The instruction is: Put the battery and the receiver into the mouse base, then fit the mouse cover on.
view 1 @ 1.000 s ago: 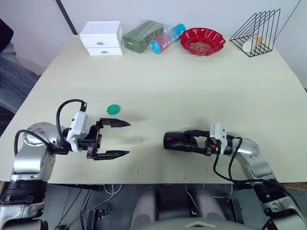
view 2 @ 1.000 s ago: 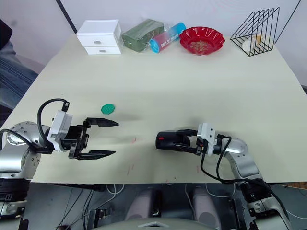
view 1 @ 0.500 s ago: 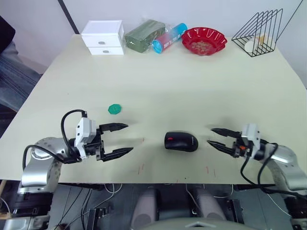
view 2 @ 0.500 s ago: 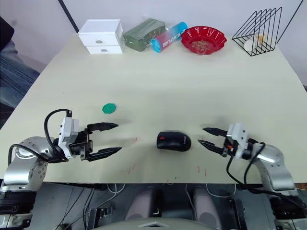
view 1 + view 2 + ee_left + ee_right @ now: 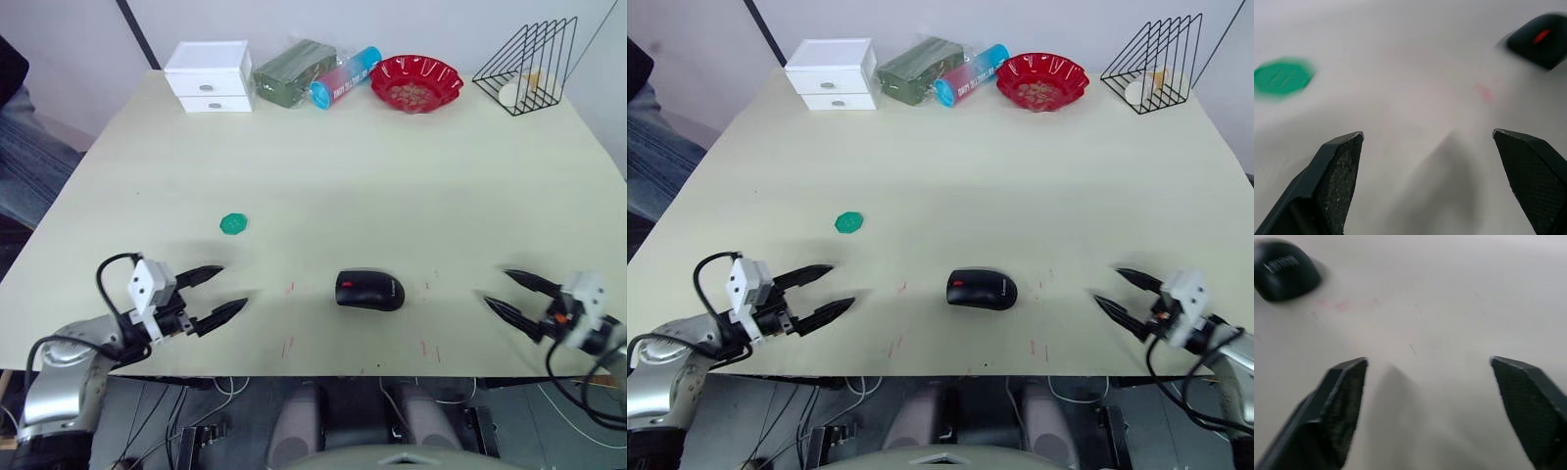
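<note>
Fingers on both grippers stand wide apart, gripping nothing. Left gripper (image 5: 208, 293) sits at the mouse's 9 o'clock, right gripper (image 5: 519, 297) at its 3 o'clock. The mouse cover (image 5: 369, 290) looks seated on its base mid-table, long axis running 9 to 3, roughly midway between them; neither arm is clearly nearer.

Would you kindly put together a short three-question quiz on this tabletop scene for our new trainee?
1. True or false: the right gripper is shut on the mouse.
2. Which lies nearer the left gripper: A) the green disc, B) the red bowl, or C) the wire rack?
3. Fill in: the mouse rests on the table with its cover ____ (on/off).

Key: 1. False; both grippers are open and apart from it. 2. A. 3. on.
</note>
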Available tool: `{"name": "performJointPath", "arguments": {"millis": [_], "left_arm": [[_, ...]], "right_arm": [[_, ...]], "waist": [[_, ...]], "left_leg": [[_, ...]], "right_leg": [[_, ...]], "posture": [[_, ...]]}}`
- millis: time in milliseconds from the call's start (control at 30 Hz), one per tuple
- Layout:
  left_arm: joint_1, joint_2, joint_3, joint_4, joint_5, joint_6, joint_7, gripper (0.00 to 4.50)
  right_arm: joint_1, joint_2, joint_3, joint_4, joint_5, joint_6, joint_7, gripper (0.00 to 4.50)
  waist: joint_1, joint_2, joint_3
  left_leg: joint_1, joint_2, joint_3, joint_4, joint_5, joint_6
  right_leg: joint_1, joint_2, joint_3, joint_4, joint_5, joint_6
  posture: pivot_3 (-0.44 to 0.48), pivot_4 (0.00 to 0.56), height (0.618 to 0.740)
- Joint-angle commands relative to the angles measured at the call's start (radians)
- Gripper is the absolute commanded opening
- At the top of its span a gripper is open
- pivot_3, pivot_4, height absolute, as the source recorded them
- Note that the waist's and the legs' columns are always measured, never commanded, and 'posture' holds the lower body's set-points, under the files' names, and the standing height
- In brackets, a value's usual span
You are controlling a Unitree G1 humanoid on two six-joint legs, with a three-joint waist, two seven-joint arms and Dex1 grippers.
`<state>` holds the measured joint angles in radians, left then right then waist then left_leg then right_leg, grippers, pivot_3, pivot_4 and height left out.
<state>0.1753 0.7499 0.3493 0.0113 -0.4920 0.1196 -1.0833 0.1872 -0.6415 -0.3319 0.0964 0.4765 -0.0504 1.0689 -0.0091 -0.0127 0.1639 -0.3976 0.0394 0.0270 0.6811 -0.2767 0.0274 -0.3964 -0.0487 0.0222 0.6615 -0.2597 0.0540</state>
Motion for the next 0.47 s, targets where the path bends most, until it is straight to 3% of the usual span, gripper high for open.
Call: {"name": "performJointPath", "arguments": {"millis": [33, 467], "left_arm": [[0.067, 0.009, 0.062, -0.042, 0.013, -0.037, 0.007, 4.50], [0.138, -0.030, 0.072, -0.034, 0.065, -0.110, 0.056, 4.50]], "right_arm": [[0.034, -0.017, -0.071, 0.012, 0.030, -0.037, 0.026, 4.38], [0.108, -0.007, -0.128, 0.033, 0.043, -0.052, 0.044, 4.38]], "waist": [[-0.002, 0.000, 0.000], [-0.001, 0.000, 0.000]], "left_leg": [[0.001, 0.000, 0.001, 0.000, 0.000, 0.000], [0.001, 0.000, 0.003, 0.000, 0.000, 0.000]], "right_leg": [[0.000, 0.000, 0.001, 0.000, 0.000, 0.000], [0.000, 0.000, 0.002, 0.000, 0.000, 0.000]], "posture": [[0.000, 0.150, 0.740], [0.000, 0.150, 0.740]]}}
